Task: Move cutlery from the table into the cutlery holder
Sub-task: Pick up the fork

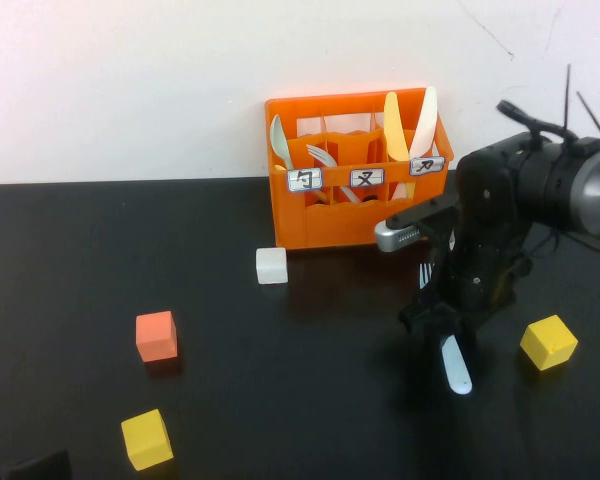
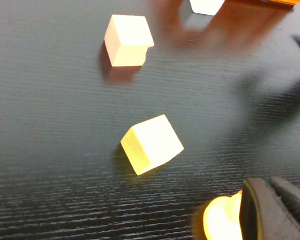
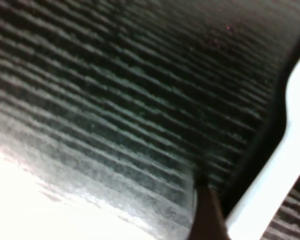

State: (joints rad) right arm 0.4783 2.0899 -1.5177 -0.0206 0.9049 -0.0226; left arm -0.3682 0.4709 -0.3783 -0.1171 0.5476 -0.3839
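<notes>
Right gripper (image 1: 442, 318) low over fork (image 1: 454, 358); left gripper (image 1: 20, 468) at table's near-left edge.

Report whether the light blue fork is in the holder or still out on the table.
Out. The light blue fork lies flat on the black table, before the orange cutlery holder, under the right gripper. The left gripper sits parked near-left.

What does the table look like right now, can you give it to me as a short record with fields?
holder: orange box at the table's back edge, with a spoon, a fork and knives standing in it
fork on table: light blue fork lying flat, in front of the box
right gripper: down over the blue fork
left gripper: raised at the near left corner
other items: orange cube, two yellow cubes, white block
</notes>
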